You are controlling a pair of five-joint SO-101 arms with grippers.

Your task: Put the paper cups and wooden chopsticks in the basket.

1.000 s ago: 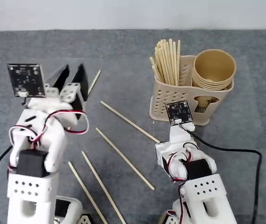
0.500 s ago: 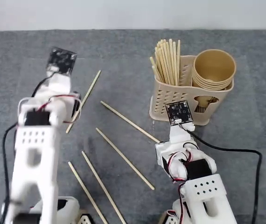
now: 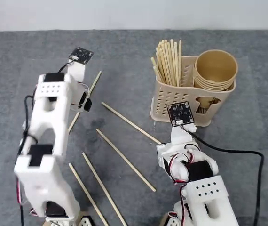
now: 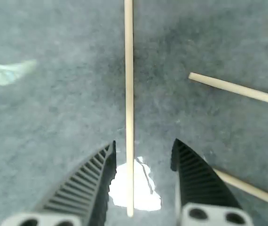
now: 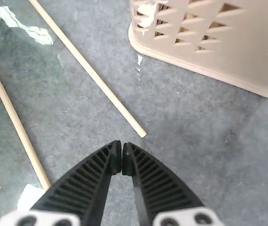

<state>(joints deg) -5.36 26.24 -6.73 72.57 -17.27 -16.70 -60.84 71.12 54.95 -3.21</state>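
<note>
Tabletop [image 3: 124,52]: grey mat, carries everything. Basket [image 3: 164,101] stands upright on the right arm's side, with two compartments. Paper cups [image 3: 216,66] are nested in one stack in its right-hand compartment. Bundle of chopsticks [image 3: 168,59] stands on end in the other compartment, leaning a little. Loose chopsticks [image 3: 124,160] lie flat on the mat between the arms, none crossing.

Left tool [image 4: 144,143] is low over the mat with its jaws wide apart. It straddles one chopstick [image 4: 129,84], the one at the back left, and neither jaw touches it. Right tool [image 5: 122,143] has its jaws pressed together, holding nothing. It sits above bare mat just beside the end of a loose stick, with the basket near.

Risks, judged:
- The stick is thin and flat on soft mat, so the jaws may close over it or only nip it, and it rolls out.
- The stick sits off-centre between the jaws, nearer one of them, so closing could shove it sideways first.
- The grip looks to land toward one end, so the long free end could droop, swing and snag the basket rim or the bundle on the way in.

Counts:
- 1 basket.
- 1 cup stack, several rims showing, exact number unclear.
- Bundle holds roughly a dozen sticks, too packed to count.
- 5 loose sticks left on the mat.
- 2 arms.
</note>
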